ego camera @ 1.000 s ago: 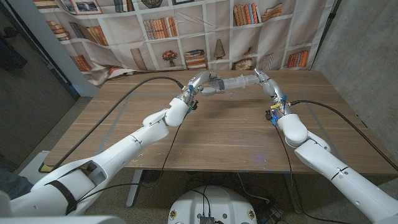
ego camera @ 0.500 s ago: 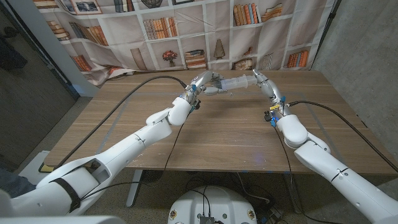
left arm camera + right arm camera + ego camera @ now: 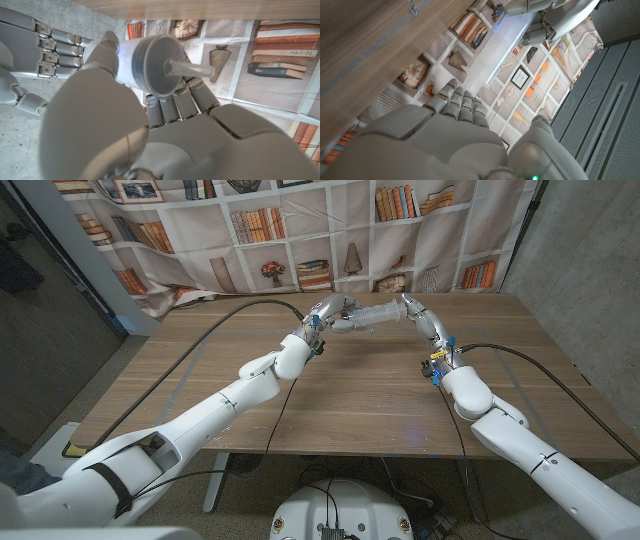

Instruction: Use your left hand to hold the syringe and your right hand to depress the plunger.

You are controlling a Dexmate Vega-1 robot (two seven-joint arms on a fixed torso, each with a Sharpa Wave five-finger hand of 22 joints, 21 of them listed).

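A clear syringe (image 3: 375, 312) hangs level above the far middle of the table. My left hand (image 3: 335, 312) grips its barrel from the left. In the left wrist view the barrel's front end (image 3: 155, 65) and its thin nozzle (image 3: 189, 70) stick out past my curled fingers (image 3: 172, 102). My right hand (image 3: 410, 308) meets the syringe's other end, fingers open, only their tips against it. In the right wrist view the clear barrel (image 3: 501, 50) runs away from my right hand (image 3: 460, 130) toward my left hand (image 3: 545, 12). The plunger head itself is hidden by my right hand.
The wooden table (image 3: 340, 395) stretches below both hands. Black cables (image 3: 235, 315) trail over it along each arm. A bookshelf-print cloth (image 3: 300, 240) hangs behind the far edge, and a concrete wall (image 3: 590, 260) stands at the right.
My right hand has moved left toward my left hand, and the left hand has edged right. The visible length of syringe between them has shortened.
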